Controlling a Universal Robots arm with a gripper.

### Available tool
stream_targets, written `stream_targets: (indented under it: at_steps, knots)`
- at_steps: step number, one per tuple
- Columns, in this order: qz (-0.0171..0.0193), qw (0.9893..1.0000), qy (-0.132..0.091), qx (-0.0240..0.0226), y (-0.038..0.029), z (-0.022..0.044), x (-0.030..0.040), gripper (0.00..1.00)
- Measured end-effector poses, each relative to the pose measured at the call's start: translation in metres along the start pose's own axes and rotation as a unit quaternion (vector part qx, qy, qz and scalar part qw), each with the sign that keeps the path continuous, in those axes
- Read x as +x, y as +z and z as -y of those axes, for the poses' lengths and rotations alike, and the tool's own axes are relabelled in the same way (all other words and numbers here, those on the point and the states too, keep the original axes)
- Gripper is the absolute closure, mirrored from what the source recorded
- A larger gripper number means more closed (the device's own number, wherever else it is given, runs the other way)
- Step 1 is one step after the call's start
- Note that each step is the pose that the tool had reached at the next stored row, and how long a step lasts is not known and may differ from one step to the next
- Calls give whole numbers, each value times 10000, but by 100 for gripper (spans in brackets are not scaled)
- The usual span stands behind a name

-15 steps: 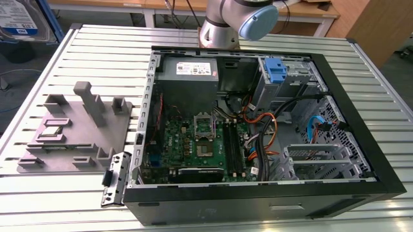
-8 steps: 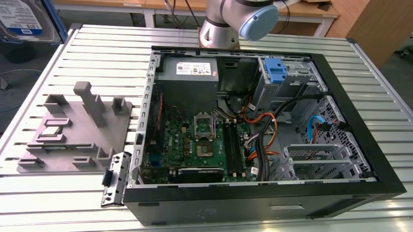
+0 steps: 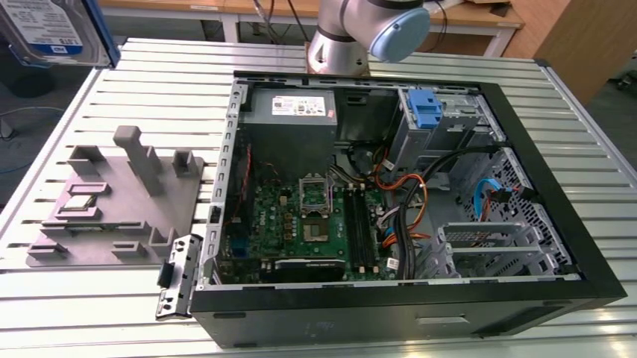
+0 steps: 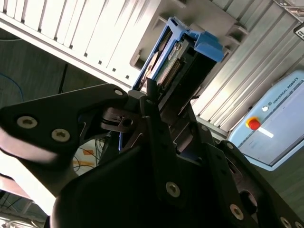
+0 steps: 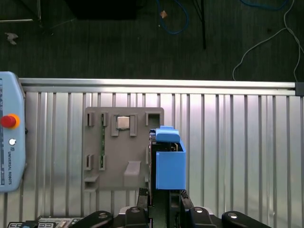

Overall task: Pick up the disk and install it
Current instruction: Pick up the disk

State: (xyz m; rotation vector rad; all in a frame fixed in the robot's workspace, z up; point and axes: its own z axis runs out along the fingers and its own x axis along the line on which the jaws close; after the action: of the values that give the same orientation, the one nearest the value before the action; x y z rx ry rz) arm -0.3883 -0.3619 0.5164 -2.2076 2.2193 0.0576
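Blue-railed disk (image 3: pixel 45 26) sits clamped in the gripper (image 5: pixel 165 198), above the worktop (image 3: pixel 149 82); fitting it into the computer case (image 3: pixel 398 317) remains.

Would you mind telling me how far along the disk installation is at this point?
Pickup looks done: the pincer is shut on the disk, held up above the table and grey holder. Left: the disk is not yet in the open computer case.

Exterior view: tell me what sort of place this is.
Probably a robotics lab bench set up for computer assembly: an open computer case stands on a slatted metal table, a grey fixture plate lies beside it, and a robot arm rises behind the case.
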Motion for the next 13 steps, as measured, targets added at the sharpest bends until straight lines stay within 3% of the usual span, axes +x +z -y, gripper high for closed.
stream_targets:
  at_steps: [13]
  knots:
    - [0,10000,0,0,-6,346,-2,65]
